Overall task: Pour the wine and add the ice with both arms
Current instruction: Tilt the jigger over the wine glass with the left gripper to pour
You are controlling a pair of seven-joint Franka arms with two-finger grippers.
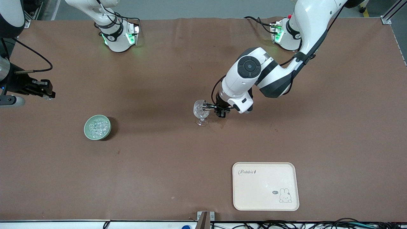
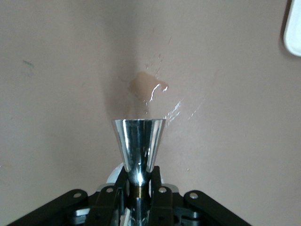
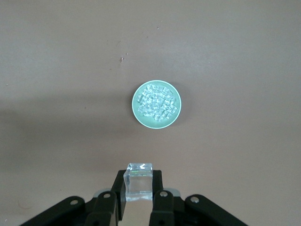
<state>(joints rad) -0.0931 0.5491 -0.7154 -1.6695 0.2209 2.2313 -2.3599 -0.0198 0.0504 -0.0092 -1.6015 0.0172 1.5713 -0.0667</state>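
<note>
From the front view you see a wide brown table (image 1: pixel 165 165) with a grey floor along the top edge; a cream rabbit tray (image 1: pixel 265 186) lies near the front camera toward the left arm's end; a green bowl (image 1: pixel 97 127) full of ice (image 1: pixel 98 126) sits toward the right arm's end; a stemmed glass (image 1: pixel 201 113) stands near the middle; the left gripper (image 1: pixel 212 108) is right at the glass, holding something thin and shiny by its bowl; the right gripper (image 1: pixel 47 93) hangs over the table at its own end.

The left wrist view shows you more; the left gripper (image 2: pixel 136 186) pinches a shiny metal cup (image 2: pixel 138 141) by its stem; a wet patch (image 2: pixel 149 86) shines on the table.

The right wrist view shows you the right gripper (image 3: pixel 139 193) pinching one clear ice cube (image 3: pixel 139 179), with the bowl of ice well apart on the table.
</note>
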